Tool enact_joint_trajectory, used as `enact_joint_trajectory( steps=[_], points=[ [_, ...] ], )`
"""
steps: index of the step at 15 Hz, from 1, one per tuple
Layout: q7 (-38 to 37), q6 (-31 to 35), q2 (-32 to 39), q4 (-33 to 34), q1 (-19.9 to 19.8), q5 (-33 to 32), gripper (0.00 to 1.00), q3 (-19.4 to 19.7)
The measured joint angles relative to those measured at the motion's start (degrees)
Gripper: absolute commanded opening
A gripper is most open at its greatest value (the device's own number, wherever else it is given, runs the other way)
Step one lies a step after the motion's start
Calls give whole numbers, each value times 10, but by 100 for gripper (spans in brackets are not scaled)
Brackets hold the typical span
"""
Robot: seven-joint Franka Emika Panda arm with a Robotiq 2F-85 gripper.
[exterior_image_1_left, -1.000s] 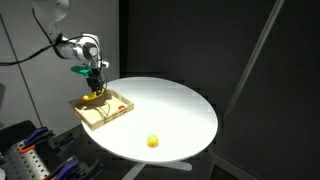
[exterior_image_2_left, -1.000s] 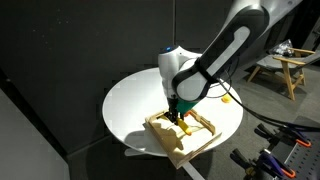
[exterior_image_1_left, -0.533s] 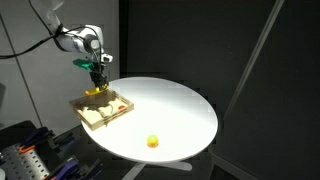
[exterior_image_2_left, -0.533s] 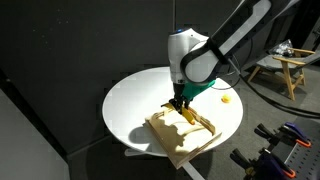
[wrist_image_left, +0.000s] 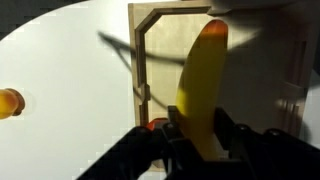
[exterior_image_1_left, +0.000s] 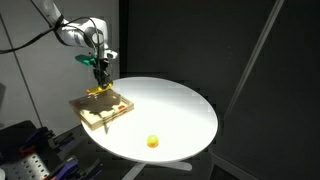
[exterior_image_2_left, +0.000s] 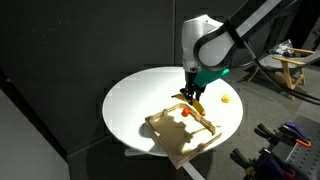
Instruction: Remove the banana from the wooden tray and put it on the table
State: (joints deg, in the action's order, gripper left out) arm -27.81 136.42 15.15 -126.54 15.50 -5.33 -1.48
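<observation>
My gripper (exterior_image_1_left: 102, 74) (exterior_image_2_left: 191, 91) is shut on the yellow banana (exterior_image_1_left: 98, 89) (exterior_image_2_left: 196, 103) and holds it in the air above the wooden tray (exterior_image_1_left: 95, 117) (exterior_image_2_left: 170, 140). In the wrist view the banana (wrist_image_left: 203, 80) stands between the black fingers (wrist_image_left: 196, 138), with the tray's floor behind it. The tray lies at the edge of the round white table (exterior_image_1_left: 175, 105) (exterior_image_2_left: 135, 100). A small red thing (exterior_image_2_left: 186, 113) (wrist_image_left: 155, 124) lies in the tray.
A small round yellow ball (exterior_image_1_left: 152, 141) (exterior_image_2_left: 226, 99) (wrist_image_left: 8, 102) lies on the table away from the tray. Dark curtains stand behind the table. Tool racks (exterior_image_1_left: 25, 155) and wooden furniture (exterior_image_2_left: 285, 70) stand off the table.
The gripper has risen from the tray with the banana in it and moved a little towards the tray's far edge. The tray and ball have not moved.
</observation>
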Motion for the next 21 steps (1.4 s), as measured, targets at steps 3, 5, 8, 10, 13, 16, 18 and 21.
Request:
enact_joint_trajectory(
  steps=[3, 5, 8, 10, 13, 16, 18, 21],
  points=[
    [4, -14, -29, -17, -19, 10, 15, 0],
    [16, -14, -48, -29, -32, 18, 15, 0],
    [43, -14, -71, -46, -54, 19, 15, 0],
    [64, -14, -82, -53, -69, 19, 15, 1],
    [89, -14, -90, -57, -92, 19, 15, 4],
    [106, -11, -90, -57, -112, 19, 15, 11],
    [108, -4, -90, -57, -122, 17, 15, 18],
    [106, 17, -90, -57, -133, 8, 15, 30]
  ],
)
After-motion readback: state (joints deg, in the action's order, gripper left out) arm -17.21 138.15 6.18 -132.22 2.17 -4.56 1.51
